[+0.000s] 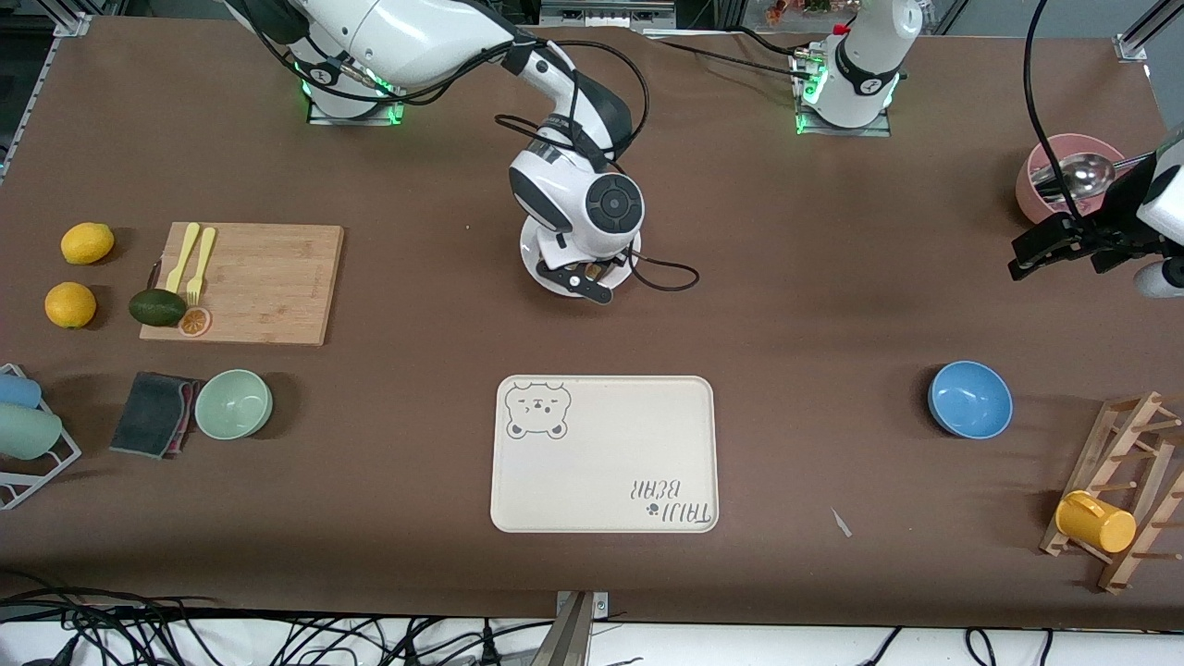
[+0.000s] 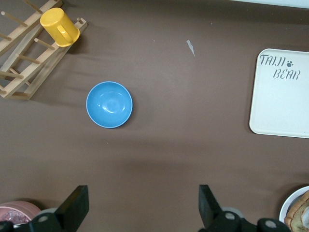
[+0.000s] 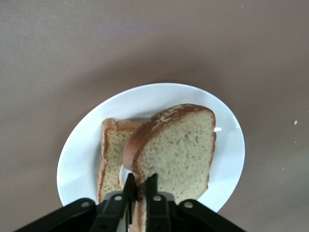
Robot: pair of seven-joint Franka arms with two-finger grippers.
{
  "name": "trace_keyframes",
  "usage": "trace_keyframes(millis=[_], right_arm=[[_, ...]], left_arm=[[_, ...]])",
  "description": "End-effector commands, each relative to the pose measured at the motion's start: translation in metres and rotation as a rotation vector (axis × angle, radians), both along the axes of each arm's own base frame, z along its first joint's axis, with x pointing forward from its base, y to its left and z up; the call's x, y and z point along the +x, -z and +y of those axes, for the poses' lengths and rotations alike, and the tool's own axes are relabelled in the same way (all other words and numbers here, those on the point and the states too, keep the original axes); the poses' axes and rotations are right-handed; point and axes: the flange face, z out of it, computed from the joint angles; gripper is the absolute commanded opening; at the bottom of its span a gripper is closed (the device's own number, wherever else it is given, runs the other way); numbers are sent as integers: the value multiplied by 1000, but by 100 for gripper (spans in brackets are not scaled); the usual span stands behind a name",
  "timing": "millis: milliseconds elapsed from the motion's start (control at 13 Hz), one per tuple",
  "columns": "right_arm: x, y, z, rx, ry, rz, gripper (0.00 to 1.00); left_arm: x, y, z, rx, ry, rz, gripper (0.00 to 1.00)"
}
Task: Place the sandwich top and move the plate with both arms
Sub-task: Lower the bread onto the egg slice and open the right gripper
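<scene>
The white plate (image 1: 535, 259) lies mid-table, farther from the front camera than the tray, and the right arm's wrist covers most of it. In the right wrist view the plate (image 3: 84, 145) carries a bread slice (image 3: 111, 154). The sandwich top (image 3: 176, 145), tan with a dark crust, leans tilted over that slice. My right gripper (image 3: 141, 182) is shut on the sandwich top's crust edge, just above the plate. My left gripper (image 1: 1029, 259) waits open and empty over the table beside the pink bowl; its fingers (image 2: 77, 205) stand wide apart. The plate's rim (image 2: 288, 207) shows in the left wrist view.
A cream bear tray (image 1: 601, 462) lies nearer the front camera than the plate. A blue bowl (image 1: 969, 400), a pink bowl with a ladle (image 1: 1054, 171) and a wooden rack with a yellow mug (image 1: 1096, 521) stand at the left arm's end. A cutting board (image 1: 268, 277) and a green bowl (image 1: 233, 404) stand at the right arm's end.
</scene>
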Motion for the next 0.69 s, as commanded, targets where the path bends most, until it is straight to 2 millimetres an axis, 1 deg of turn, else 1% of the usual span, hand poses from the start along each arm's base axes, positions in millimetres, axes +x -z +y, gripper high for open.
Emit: trace_keyframes(millis=[0,154,308,462,538,615], right_arm=[[2,-3,4,-12,18,-15,100],[6,-9,3,-5,21,-21,100],[18,-20,-5,9,26,-32,100],[34,-42,-15,35,34,-59,100],[45,-59,-25,50,46,-79,100],[59,-77,-39,62,71,-102,100]], left_arm=[[-4,-8,0,15,0,-3,100],[-3,-6,1,13,0,0,100],[-4,-7,1,15,-1,-2,100],[-4,-7,1,15,0,-2,100],[-3,-6,1,15,0,0,100],[-3,-6,1,15,-1,0,100]])
